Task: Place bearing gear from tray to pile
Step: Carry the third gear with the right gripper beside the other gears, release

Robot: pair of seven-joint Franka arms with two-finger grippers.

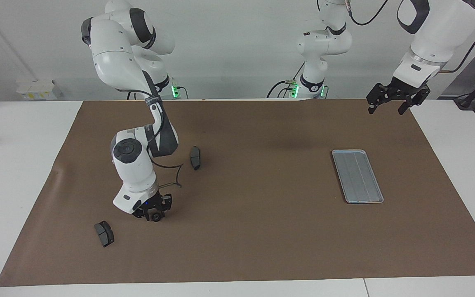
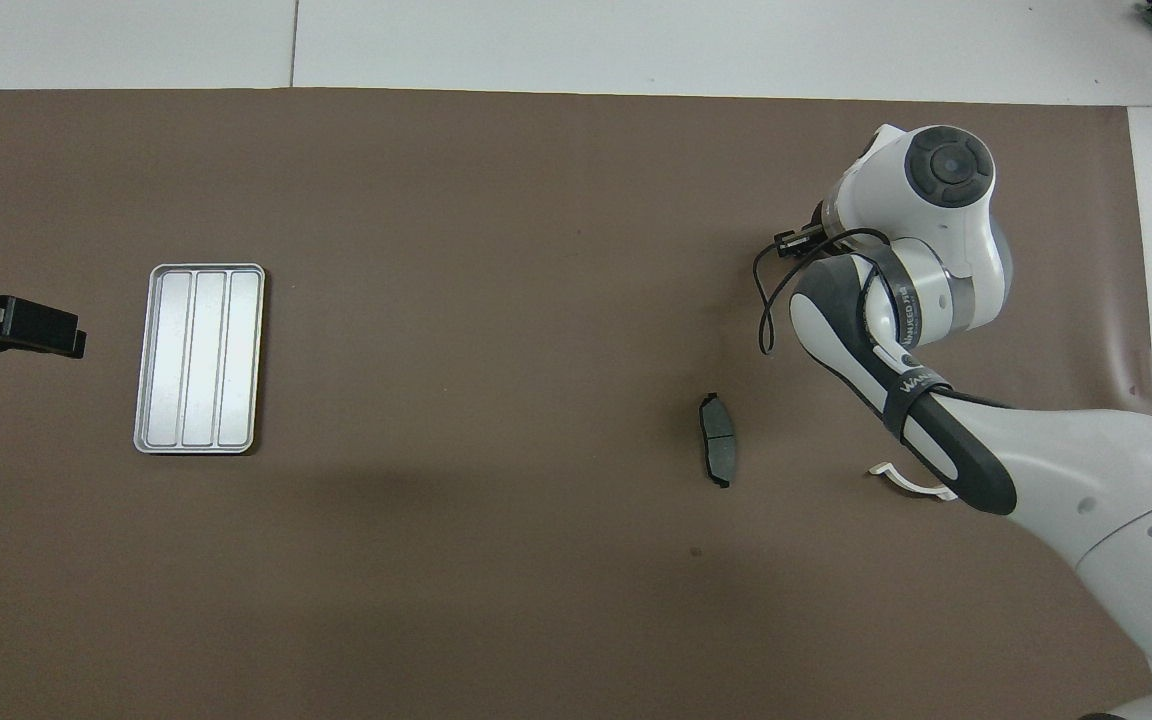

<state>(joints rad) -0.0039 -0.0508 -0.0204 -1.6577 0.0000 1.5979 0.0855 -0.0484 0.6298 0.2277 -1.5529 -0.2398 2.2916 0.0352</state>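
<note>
The white table [image 1: 23, 173] carries a large brown paper mat [image 1: 262, 247] on which everything lies. Toward the left arm's end of the mat sits the flat silver-grey rectangular metal tray [image 1: 358, 176], ridged lengthwise, with nothing visible in it. The left end effector [image 1: 390, 105] waits in the air over the mat's edge near the left arm's base, its fingers spread apart.

The right end effector [image 1: 155, 213] is down low at the mat toward the right arm's end, its fingers opening around a small round black bearing gear [image 1: 155, 217] that sits at or just above the paper. Two dark grey curved brake pads flank it: one [image 1: 195, 157] nearer to the robots, the other [image 1: 104, 233] farther from them and just beside the end effector. In the overhead view, a thin white half-ring bracket [image 2: 908, 482] peeks out from under the right arm, beside the nearer pad.
</note>
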